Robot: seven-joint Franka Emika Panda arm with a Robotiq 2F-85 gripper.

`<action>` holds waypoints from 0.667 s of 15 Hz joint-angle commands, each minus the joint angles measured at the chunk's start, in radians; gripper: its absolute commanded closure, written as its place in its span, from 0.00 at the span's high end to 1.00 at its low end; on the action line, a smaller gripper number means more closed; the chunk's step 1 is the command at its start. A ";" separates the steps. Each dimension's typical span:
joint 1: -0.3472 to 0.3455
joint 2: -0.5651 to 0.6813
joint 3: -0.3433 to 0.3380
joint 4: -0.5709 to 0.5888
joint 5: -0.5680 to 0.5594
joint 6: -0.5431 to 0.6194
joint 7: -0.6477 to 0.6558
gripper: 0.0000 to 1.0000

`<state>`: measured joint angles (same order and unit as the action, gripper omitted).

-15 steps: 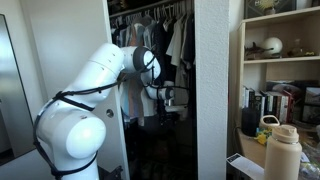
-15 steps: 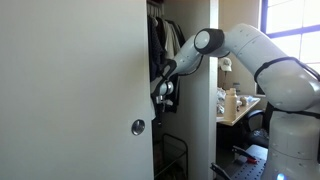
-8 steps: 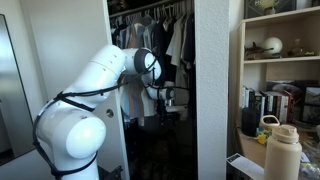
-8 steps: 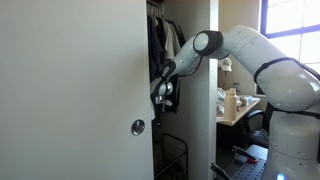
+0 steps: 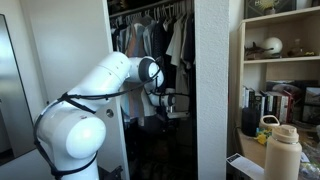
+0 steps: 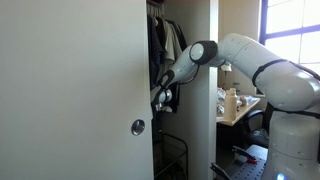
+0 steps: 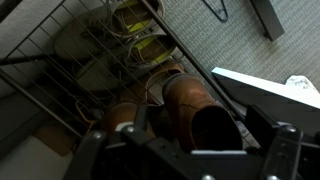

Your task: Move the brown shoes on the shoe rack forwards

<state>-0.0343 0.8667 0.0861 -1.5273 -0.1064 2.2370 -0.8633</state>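
Brown shoes (image 7: 185, 105) sit as a pair side by side on the wire shoe rack (image 7: 45, 45), directly under the gripper (image 7: 185, 152) in the wrist view, their open tops facing the camera and their toes pointing away from it. The gripper's fingers (image 7: 278, 150) stand spread wide, one at each lower corner of that view, with the pair framed in the gap between them and nothing pinched; whether a finger touches the leather cannot be told.

Farther out from the gripper along the same rack lie pale olive shoes (image 7: 130, 40), beyond the brown pair. To one side of the gripper grey carpet (image 7: 230, 45) covers the floor, and a white panel stands upright just beside the brown pair.

In both exterior views the arm (image 5: 105, 80) (image 6: 235, 55) reaches into a closet, with the gripper (image 5: 166, 106) (image 6: 160, 100) pointed downward below hanging clothes (image 5: 165, 35). In an exterior view a door (image 6: 75, 90) with a round knob (image 6: 137, 126) stands beside the gripper. In an exterior view a bookshelf (image 5: 280, 60) and a tan bottle (image 5: 283, 150) are well apart from it.
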 commanded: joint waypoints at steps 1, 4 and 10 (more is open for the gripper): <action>-0.007 0.061 0.015 0.092 -0.027 -0.031 -0.036 1.00; -0.009 0.101 0.023 0.143 -0.017 -0.033 -0.050 1.00; -0.011 0.214 0.044 0.280 -0.003 -0.047 -0.082 1.00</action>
<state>-0.0343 1.0089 0.1002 -1.3544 -0.1137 2.2364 -0.9029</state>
